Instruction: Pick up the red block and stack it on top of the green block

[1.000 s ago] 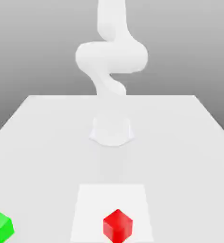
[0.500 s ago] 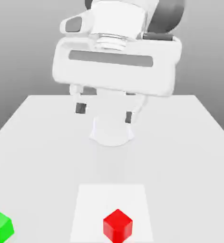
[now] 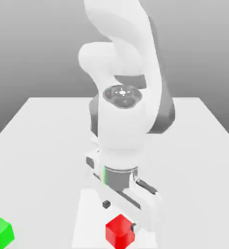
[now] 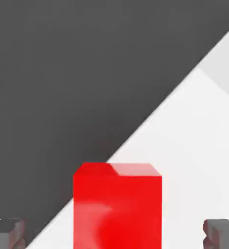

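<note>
The red block rests on the table near the front edge, in the middle of the exterior view. My gripper has come down over it and is open, one dark fingertip behind the cube towards the exterior view's left and the other on its right side. In the hand view the red block sits between the two fingertips, with a gap on each side. The green block lies apart at the front of the exterior view's left.
A lighter white square patch marks the table under the red block. The arm's white body stands over the middle of the table and hides its base. The table's front edge runs just before both cubes.
The arm has swung down from high above the table to the red block, and the open fingers now straddle the cube. Neither block has moved.
</note>
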You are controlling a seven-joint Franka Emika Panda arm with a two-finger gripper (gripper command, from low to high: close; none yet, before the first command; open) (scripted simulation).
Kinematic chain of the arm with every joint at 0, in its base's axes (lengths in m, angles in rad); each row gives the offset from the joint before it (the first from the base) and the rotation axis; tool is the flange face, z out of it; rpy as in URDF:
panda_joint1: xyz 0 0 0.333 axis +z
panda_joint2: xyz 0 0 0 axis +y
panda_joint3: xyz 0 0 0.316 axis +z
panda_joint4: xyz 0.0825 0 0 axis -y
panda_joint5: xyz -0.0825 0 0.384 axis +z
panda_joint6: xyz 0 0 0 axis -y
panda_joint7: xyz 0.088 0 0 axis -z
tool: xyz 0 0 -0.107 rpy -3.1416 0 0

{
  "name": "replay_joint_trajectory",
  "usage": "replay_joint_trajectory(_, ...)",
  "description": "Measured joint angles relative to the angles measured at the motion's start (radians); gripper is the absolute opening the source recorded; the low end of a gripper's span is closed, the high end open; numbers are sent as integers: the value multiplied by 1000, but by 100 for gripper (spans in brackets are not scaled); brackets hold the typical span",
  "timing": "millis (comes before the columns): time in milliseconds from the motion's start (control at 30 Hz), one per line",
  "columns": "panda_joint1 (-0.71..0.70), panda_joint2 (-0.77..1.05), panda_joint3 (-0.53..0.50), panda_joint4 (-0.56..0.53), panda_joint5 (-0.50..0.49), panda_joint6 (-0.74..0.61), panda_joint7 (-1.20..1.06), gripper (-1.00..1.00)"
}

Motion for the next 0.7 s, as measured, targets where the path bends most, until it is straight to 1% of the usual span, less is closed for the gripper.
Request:
replay_joint_trajectory(33, 11, 27, -13, 4, -13, 22, 10, -100)
replay_joint_trajectory(267, 12, 29, -14, 5, -13, 26, 11, -100)
replay_joint_trajectory(433, -30, -121, 31, -16, 74, -102, -46, -100)
replay_joint_trajectory(700, -214, -104, -161, 127, 179, -220, 91, -100)
